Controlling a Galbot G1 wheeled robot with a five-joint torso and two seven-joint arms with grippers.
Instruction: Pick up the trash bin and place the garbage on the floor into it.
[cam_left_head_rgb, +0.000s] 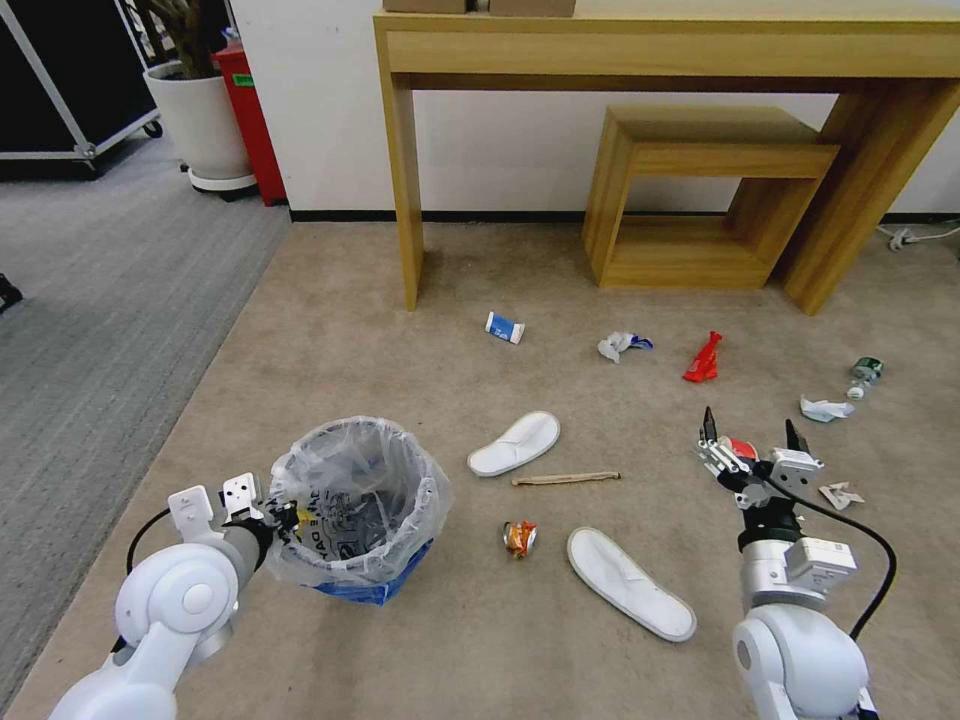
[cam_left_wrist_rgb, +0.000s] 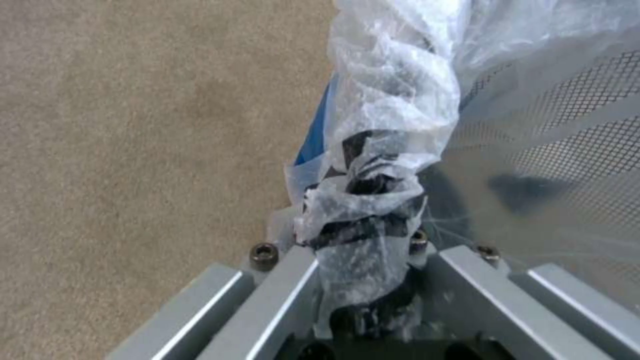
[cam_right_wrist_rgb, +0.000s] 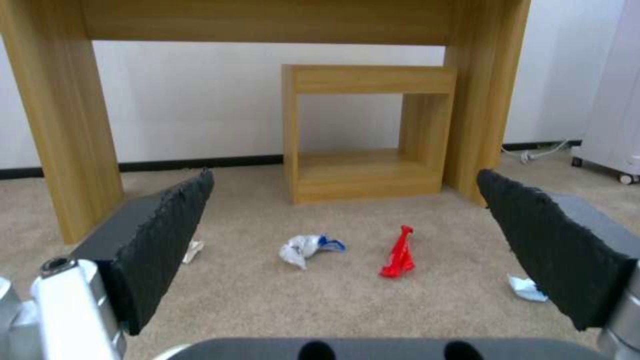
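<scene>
Two arms are at work for us on the soft tan carpet (cam_left_head_rgb: 330, 330). Our left gripper (cam_left_head_rgb: 268, 512) is pinched tight on the rim of the trash bin (cam_left_head_rgb: 360, 520), with the crinkly clear bag (cam_left_wrist_rgb: 387, 150) squashed between its fingers. We think it holds the rim so the bin can be carried near each bit of litter. The bin is round and blue, and its mesh wall shows through the thin, shiny bag. It sits low on our left side.

Our right gripper (cam_left_head_rgb: 750, 432) hangs above the floor on our right, spread wide with nothing in it. Its black pads (cam_right_wrist_rgb: 167, 225) look rough and bumpy, good for gripping. It points toward a red wrapper (cam_right_wrist_rgb: 399, 254) and a ball of crumpled white paper (cam_right_wrist_rgb: 300, 249), so we guess one of them is its target.

Between the arms lie two flat white slippers (cam_left_head_rgb: 515, 443), a thin wooden stick (cam_left_head_rgb: 565, 479) and a crushed can (cam_left_head_rgb: 519, 538). The slippers look soft and floppy. A tall wooden table (cam_left_head_rgb: 640, 50) stands by the wall.
</scene>
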